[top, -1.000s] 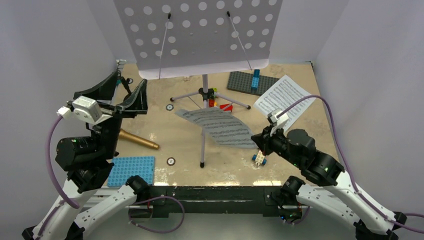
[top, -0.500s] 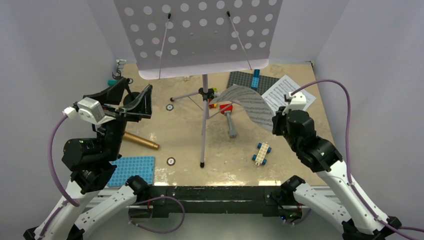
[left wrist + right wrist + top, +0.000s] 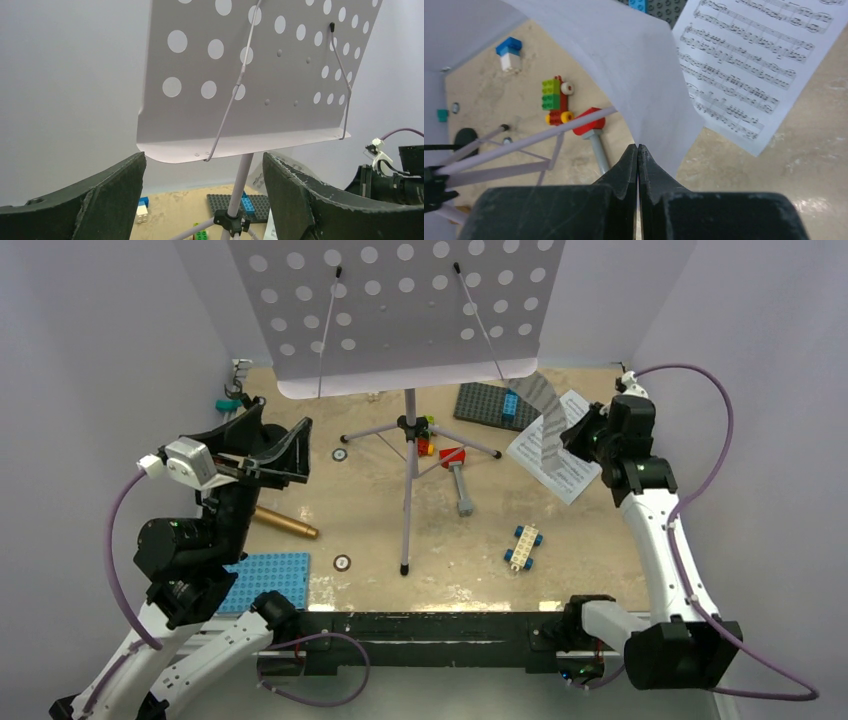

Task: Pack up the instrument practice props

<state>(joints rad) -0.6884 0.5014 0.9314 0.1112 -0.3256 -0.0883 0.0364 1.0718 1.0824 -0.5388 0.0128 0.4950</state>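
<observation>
The lavender music stand (image 3: 408, 475) rises mid-table, its perforated desk (image 3: 250, 75) filling the left wrist view. My left gripper (image 3: 283, 420) hangs open and empty to the stand's left, and the pole (image 3: 239, 187) shows far off between its fingers. The gold microphone (image 3: 285, 523) lies on the table under that arm. At the back right my right gripper (image 3: 570, 433) is shut on the corner of a sheet-music page (image 3: 624, 60), which curls up above a second page (image 3: 754, 65) lying flat. A small black round base (image 3: 466, 136) sits at the far left.
A red-headed toy hammer (image 3: 458, 475) lies right of the tripod legs. A dark grey baseplate (image 3: 497, 403) with a blue brick is at the back, and a blue baseplate (image 3: 262, 578) at the front left. A white-and-blue brick car (image 3: 522, 546) lies front right. Walls close three sides.
My right gripper carried the held page from the middle of the table to the back right, above the flat page, uncovering the hammer. The left gripper drifted slightly right, still open.
</observation>
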